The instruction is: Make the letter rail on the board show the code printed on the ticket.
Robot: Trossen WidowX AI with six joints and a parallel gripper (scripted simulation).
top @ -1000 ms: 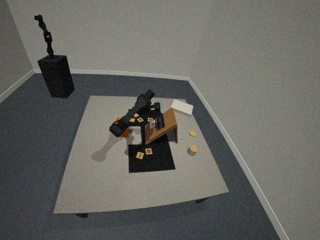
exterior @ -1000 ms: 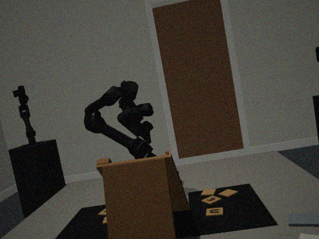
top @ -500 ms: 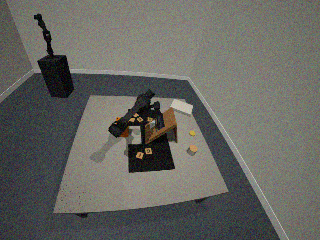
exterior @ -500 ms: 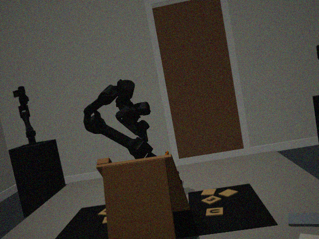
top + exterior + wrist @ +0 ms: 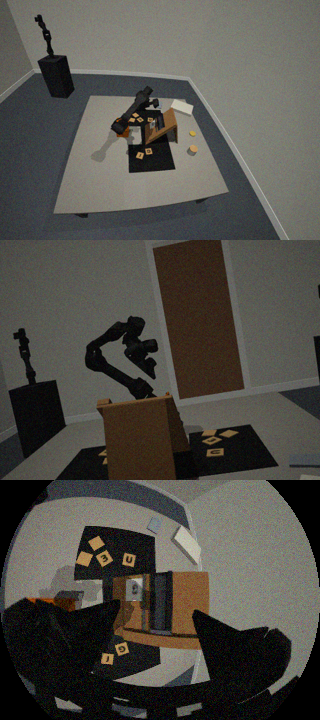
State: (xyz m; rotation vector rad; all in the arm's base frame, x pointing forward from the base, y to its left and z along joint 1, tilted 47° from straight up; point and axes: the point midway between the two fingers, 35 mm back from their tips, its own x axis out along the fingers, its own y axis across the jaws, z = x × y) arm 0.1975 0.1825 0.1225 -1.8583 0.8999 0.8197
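My gripper is open and empty, high above the sloped wooden board. The dark letter rail crosses the board; no tile shows in it. The white ticket is below the rail, its print shadowed and not fully readable. The U tile and 3 tile lie on one side of the board with two blank-looking tiles. The G tile and J tile lie on the other side.
An orange block stands beside the arm's base. A white box and a flat bluish item lie beyond the board. A yellow disc and a round tan-topped object stand behind the board.
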